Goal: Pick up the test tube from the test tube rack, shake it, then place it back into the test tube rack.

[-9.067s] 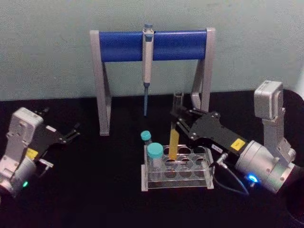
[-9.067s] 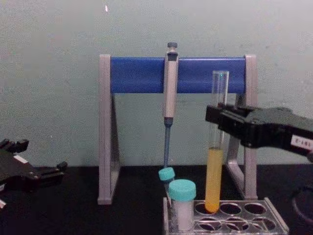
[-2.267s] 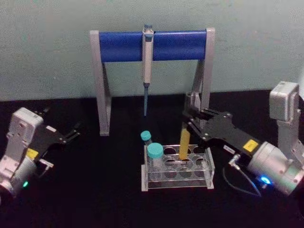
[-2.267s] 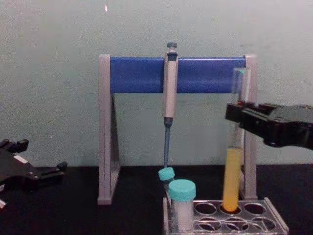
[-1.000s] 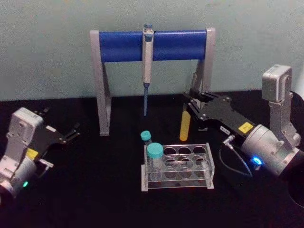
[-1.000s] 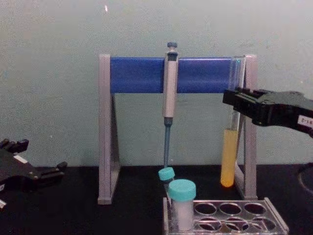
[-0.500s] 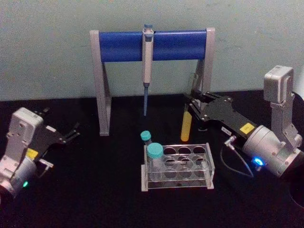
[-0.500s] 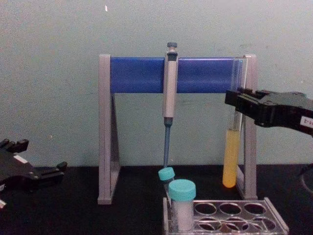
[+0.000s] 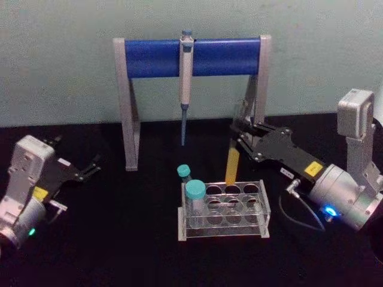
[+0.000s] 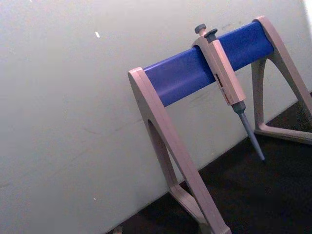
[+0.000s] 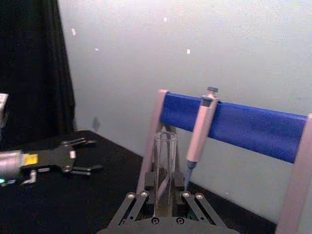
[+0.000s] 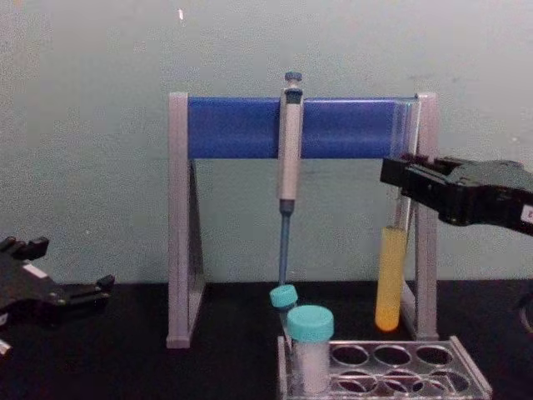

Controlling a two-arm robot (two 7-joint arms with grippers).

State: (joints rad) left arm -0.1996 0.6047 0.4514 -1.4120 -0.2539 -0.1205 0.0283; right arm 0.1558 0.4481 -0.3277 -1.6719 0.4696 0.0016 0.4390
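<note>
The right gripper point(image 9: 240, 129) pinches the clear upper part of the test tube point(image 12: 389, 279). The tube hangs below its fingers (slightly tilted), yellow end just above the test tube rack point(image 9: 224, 232), near its back row. The left gripper point(image 9: 91, 167) rests at the far left, fingers spread.

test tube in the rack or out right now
Out. The right gripper holds the test tube, slightly tilted, its round bottom just above the test tube rack.
</note>
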